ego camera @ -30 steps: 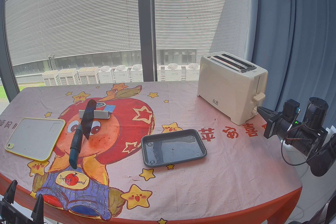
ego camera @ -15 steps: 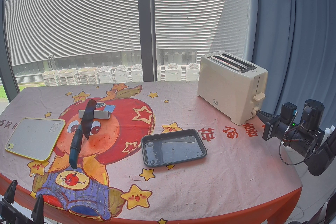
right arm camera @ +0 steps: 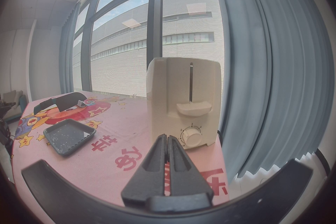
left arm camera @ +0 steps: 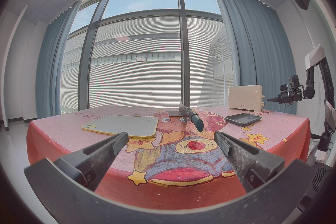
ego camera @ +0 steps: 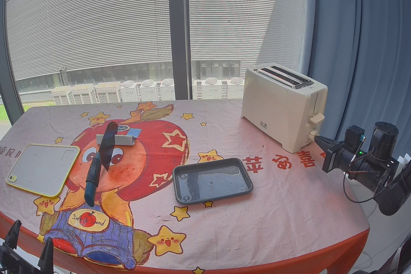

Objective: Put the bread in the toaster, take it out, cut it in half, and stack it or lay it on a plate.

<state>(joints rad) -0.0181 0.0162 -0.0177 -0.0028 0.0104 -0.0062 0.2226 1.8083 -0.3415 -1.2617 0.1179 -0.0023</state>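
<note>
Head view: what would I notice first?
The cream toaster stands at the far right, with the shut right gripper pointing at its lever end. A knife lies at left on the cartoon apple cloth, and a dark tray sits in the middle.

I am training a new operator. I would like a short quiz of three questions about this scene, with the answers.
1. Fill in: the knife lies between the cutting board and the ____.
2. Which thing is the right gripper closest to? A. knife B. toaster C. cutting board
3. True or false: the left gripper is open.
Key: 1 tray; 2 B; 3 true.
</note>
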